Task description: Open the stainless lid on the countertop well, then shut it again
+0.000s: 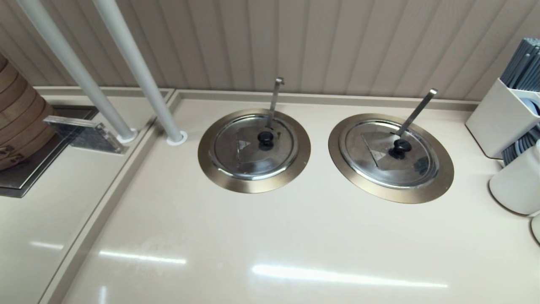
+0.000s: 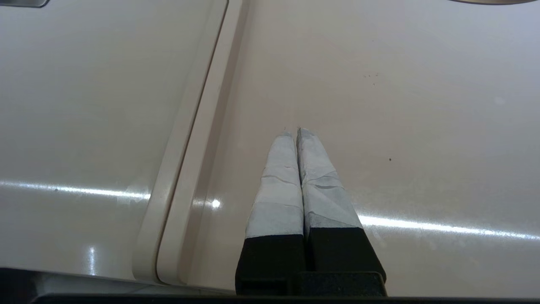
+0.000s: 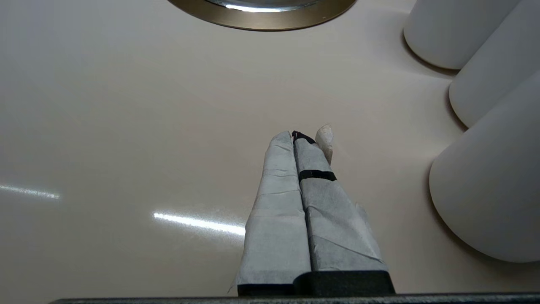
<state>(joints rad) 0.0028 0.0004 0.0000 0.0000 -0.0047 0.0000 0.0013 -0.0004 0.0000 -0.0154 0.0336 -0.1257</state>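
Both end effectors, left (image 2: 297, 131) and right (image 3: 293, 136), pressed closed, empty.

Left claw (image 2: 297, 130) pressed shut, taped fingers (image 2: 278, 185) side by side and tips touching, held low over the desk (image 2: 379, 105) with nothing between them. Right claw (image 3: 297, 134) likewise closed, wrapped fingers (image 3: 278, 194) flush together, a dark band around one, hanging just above the desk. Neither arm seen from the head camera.

Polished steel lid (image 1: 390, 154) gleams in its brushed bronze-coloured ring (image 1: 438, 185); the cream tabletop (image 1: 270, 236) is smooth and glossy.
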